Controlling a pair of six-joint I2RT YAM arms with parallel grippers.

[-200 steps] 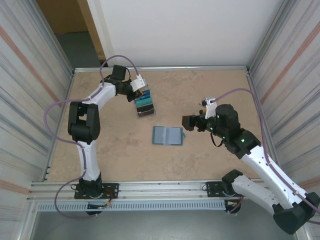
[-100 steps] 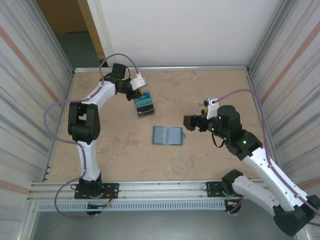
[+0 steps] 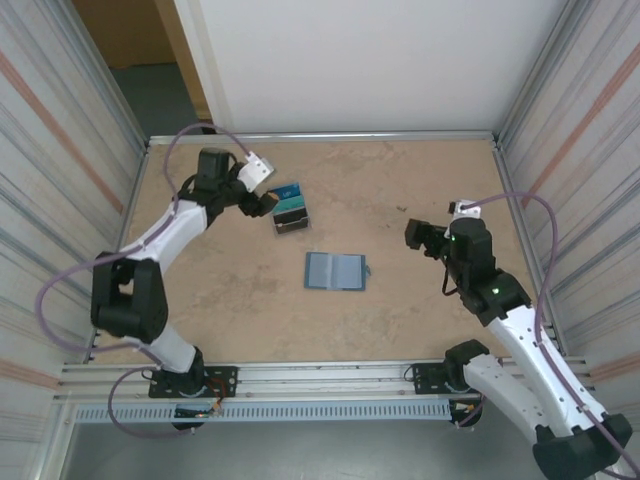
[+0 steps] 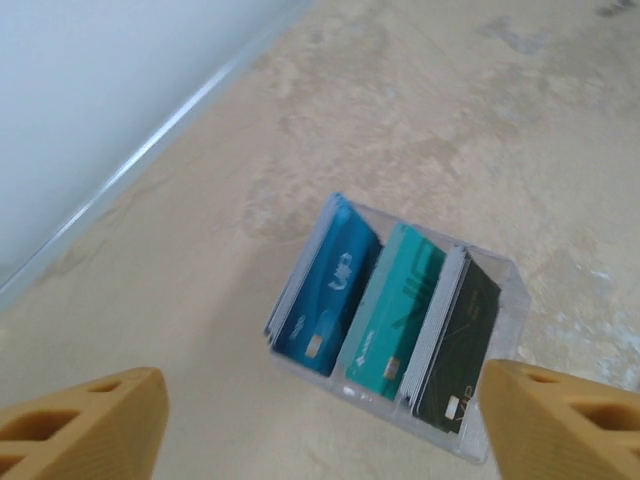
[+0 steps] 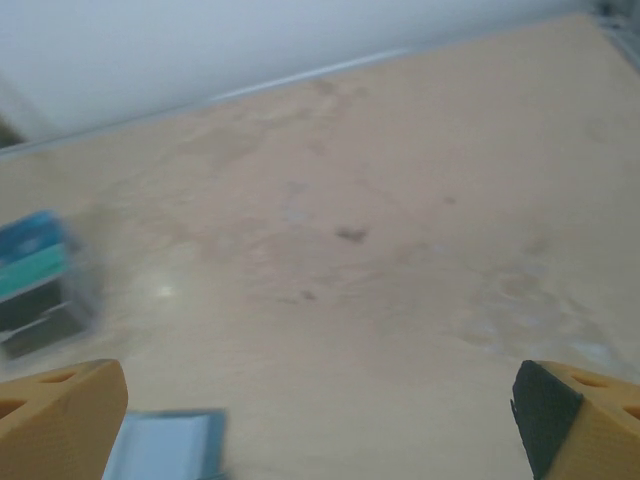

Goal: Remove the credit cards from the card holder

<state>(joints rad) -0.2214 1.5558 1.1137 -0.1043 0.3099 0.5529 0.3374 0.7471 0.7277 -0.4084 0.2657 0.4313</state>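
The card holder point(image 3: 336, 271) is a flat teal-blue wallet lying open on the table's middle, its paler pocket panels facing up; its corner point(image 5: 165, 445) shows low in the right wrist view. The credit cards point(image 4: 395, 315) stand in blue, teal and dark stacks inside a clear plastic tray point(image 4: 503, 280), also visible from above point(image 3: 289, 208). My left gripper point(image 3: 268, 204) is open just left of the tray, nothing between its fingers point(image 4: 90, 420). My right gripper point(image 3: 412, 236) is open and empty, well to the right of the wallet.
Corrugated metal walls close in the left and right sides. A white wall with a metal rail point(image 3: 320, 136) runs along the far edge of the tan tabletop point(image 3: 400, 180). Purple cables loop off both arms.
My left arm swung back to the left, its gripper pulling off the card tray. My right gripper drew away to the right from the wallet. Wallet and tray stayed put.
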